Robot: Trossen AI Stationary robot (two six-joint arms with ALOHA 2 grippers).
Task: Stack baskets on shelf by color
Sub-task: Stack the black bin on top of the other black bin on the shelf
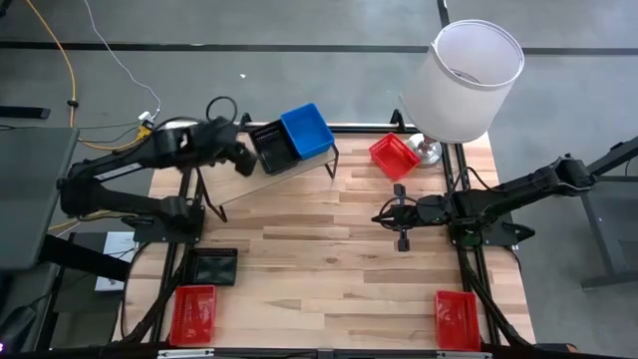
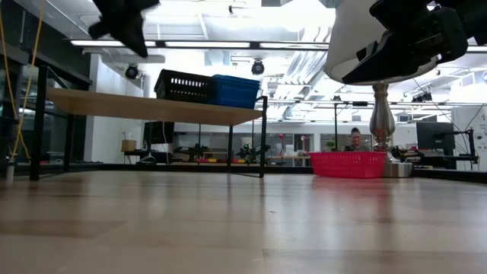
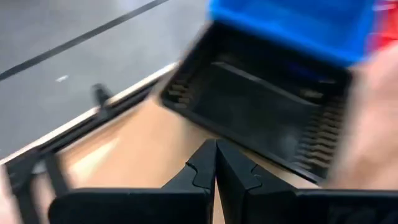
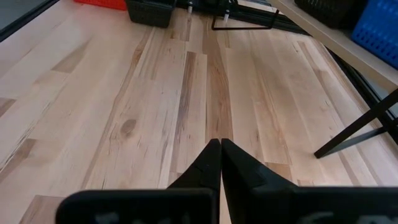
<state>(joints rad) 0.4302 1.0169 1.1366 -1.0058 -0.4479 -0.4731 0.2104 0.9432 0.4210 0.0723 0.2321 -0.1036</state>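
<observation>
Above shelf: left hand closed, empty, beside black basket | blue basket adjoining | right hand closed, empty, over counter.

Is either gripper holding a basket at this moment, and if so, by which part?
Nothing is held. The left gripper is shut and empty beside the black basket on the shelf; the right gripper is shut and empty over bare table.

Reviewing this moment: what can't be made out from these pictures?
- Blue basket: left wrist view, blurred and cut off by the edge.
- Lamp top: low view, cut by the edge, partly behind the right arm.
- Person: low view, too small and far.
- Red baskets near the front edge: any contents too small, high view.
</observation>
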